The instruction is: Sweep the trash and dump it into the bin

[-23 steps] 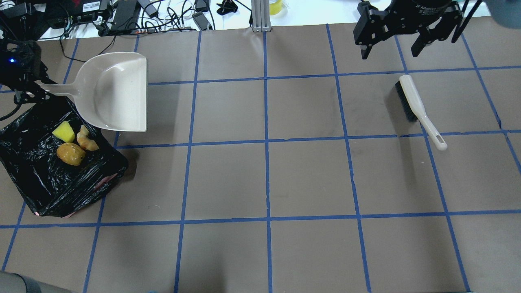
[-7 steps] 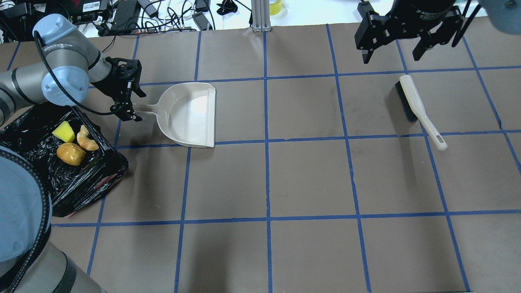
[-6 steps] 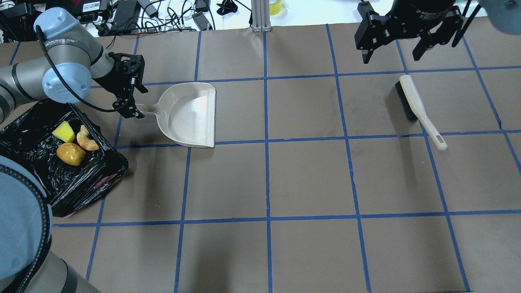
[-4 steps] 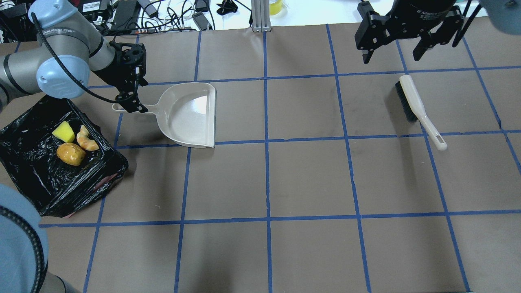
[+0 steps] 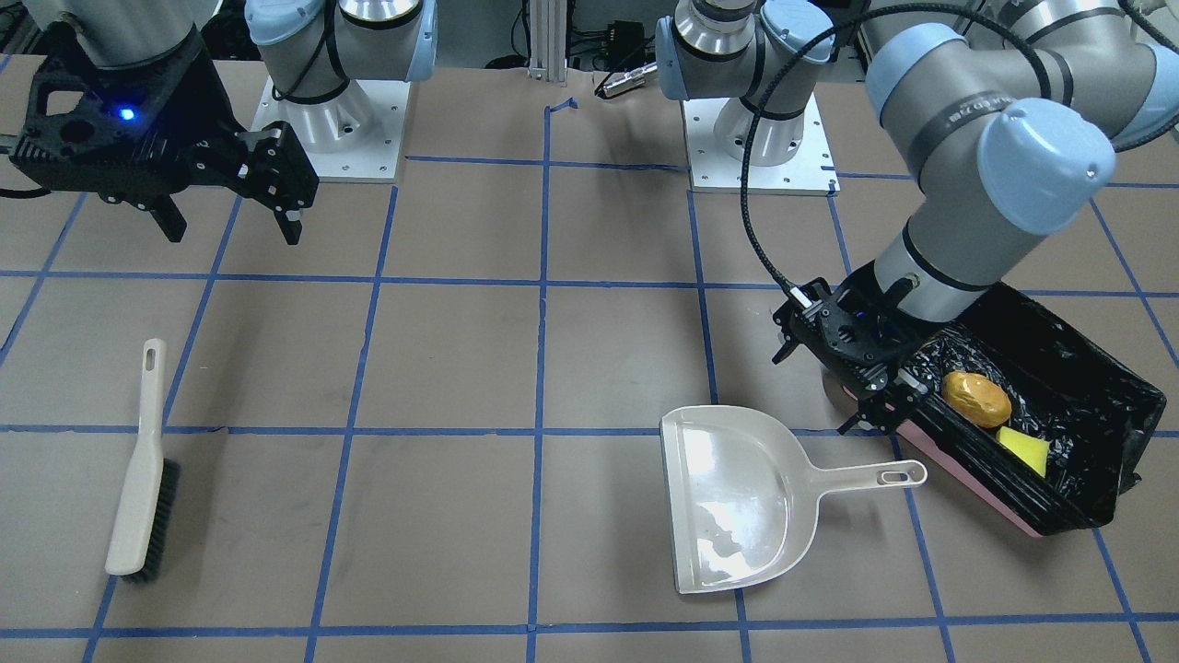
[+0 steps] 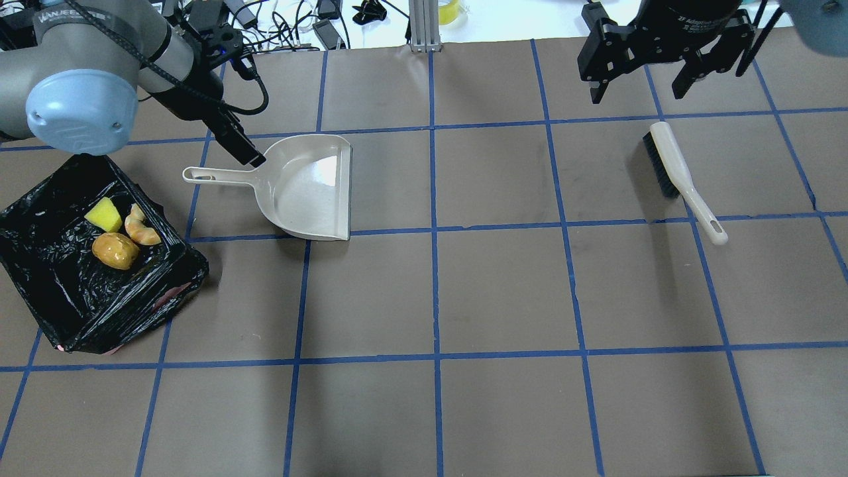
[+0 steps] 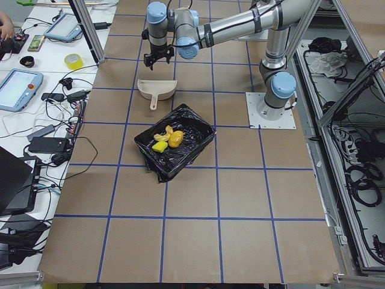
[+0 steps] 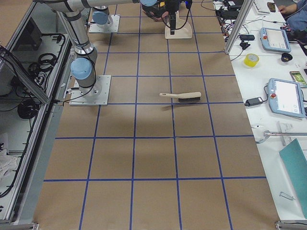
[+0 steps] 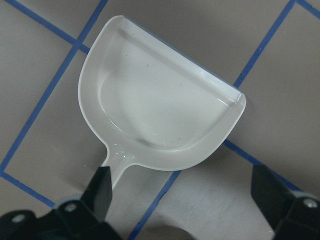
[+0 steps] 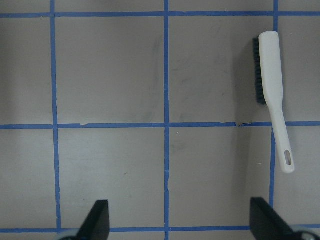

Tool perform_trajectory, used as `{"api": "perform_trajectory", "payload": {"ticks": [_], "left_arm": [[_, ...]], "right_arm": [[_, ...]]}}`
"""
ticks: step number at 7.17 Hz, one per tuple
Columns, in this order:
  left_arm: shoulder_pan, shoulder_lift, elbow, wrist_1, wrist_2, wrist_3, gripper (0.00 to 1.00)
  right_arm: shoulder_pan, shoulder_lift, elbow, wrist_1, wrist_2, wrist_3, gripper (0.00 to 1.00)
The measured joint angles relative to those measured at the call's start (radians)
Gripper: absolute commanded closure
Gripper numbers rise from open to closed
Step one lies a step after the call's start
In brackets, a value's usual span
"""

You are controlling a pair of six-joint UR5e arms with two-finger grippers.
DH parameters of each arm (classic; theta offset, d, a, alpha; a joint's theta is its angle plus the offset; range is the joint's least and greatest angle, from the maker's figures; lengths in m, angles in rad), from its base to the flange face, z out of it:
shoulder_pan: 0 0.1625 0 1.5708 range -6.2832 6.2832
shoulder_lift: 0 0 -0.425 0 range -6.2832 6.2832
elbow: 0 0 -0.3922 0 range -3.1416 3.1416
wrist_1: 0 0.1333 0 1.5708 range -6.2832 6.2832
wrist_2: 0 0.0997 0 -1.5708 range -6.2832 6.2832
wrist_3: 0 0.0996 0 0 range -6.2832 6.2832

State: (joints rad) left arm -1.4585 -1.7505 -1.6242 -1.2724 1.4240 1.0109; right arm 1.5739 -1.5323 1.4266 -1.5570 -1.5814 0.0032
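The trash lies in the bin point(image 6: 79, 318), a pink tub lined with a black bag at the near left: a golden-brown lump point(image 6: 115, 250), a yellow sponge wedge point(image 6: 104, 214) and a pale peel point(image 6: 140, 226). The front-facing view shows the bin point(image 5: 1087, 405), the lump point(image 5: 976, 398) and the sponge point(image 5: 1024, 449). My left gripper point(image 6: 237, 144) is open and empty, above the handle of the beige dustpan point(image 6: 311, 192); its wrist view shows its fingers point(image 9: 100, 190) spread wide over the dustpan point(image 9: 160, 110). My right gripper point(image 6: 636, 89) is open and empty, raised beyond the hand brush point(image 6: 672, 162).
The dustpan point(image 5: 737, 497) lies flat and empty on the table just right of the bin. The brush point(image 10: 272, 75) lies alone at the far right. Cables and boxes point(image 6: 199, 23) crowd the far edge beyond the brown mat.
My left arm carried the dustpan away from the bin and laid it flat on the table, let go of the handle, then rose and drew away. The right arm has not moved.
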Motion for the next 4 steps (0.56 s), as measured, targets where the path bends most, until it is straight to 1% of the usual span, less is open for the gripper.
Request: {"api": "perform_trajectory", "payload": {"ticks": [2,4], "left_arm": [[-0.010,0.094,0.004,-0.116,0.027,-0.178,0.00],[-0.011,0.176,-0.002,-0.186,0.043,-0.381,0.00]], "right_arm": [[0.000,0.000,0.000,0.000,0.000,0.000,0.00],[0.000,0.000,0.000,0.000,0.000,0.000,0.00]]}}
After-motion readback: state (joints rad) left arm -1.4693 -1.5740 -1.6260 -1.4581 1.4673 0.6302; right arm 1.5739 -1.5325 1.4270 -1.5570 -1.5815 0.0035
